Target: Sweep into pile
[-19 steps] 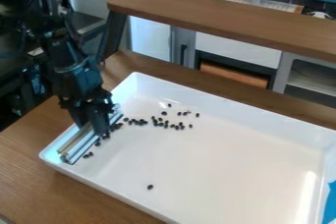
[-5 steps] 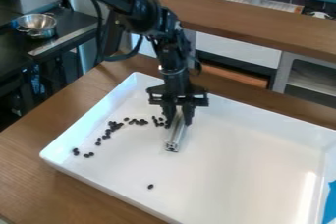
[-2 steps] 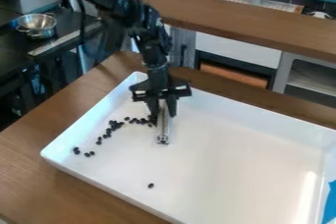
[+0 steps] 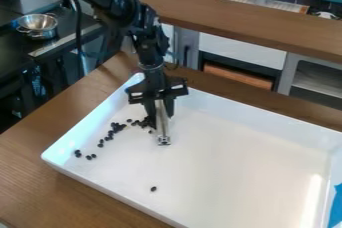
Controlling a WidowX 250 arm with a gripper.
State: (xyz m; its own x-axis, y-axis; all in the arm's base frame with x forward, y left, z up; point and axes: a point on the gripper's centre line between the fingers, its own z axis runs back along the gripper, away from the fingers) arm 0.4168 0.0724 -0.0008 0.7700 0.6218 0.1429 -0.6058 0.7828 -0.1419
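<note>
- We see the black gripper [image 4: 159, 114] closed around a silvery bar [image 4: 163, 133], one finger on each side of it; the fingers cover part of the bar's upper stretch.
- The bar slants down into the white tray [image 4: 234, 172], in its far left part, but we cannot tell whether its whole length touches the tray floor.
- Dark beans [image 4: 118, 128] lie in a loose, broken line left of the bar. The nearest bunch up against the gripper and bar, partly hidden, so we cannot count them.
- A few more beans sit near the tray's left wall, and a lone bean [image 4: 153, 189] lies well apart, toward the near side.
- The black arm [image 4: 123, 9] is cut off at the top edge of our view.
- The tray, on a wooden table [image 4: 40, 187], is cropped at the right and bottom, where we make out part of something blue [image 4: 336, 212].
- Behind at left, we see a metal bowl [image 4: 38, 26] on a dark surface.
</note>
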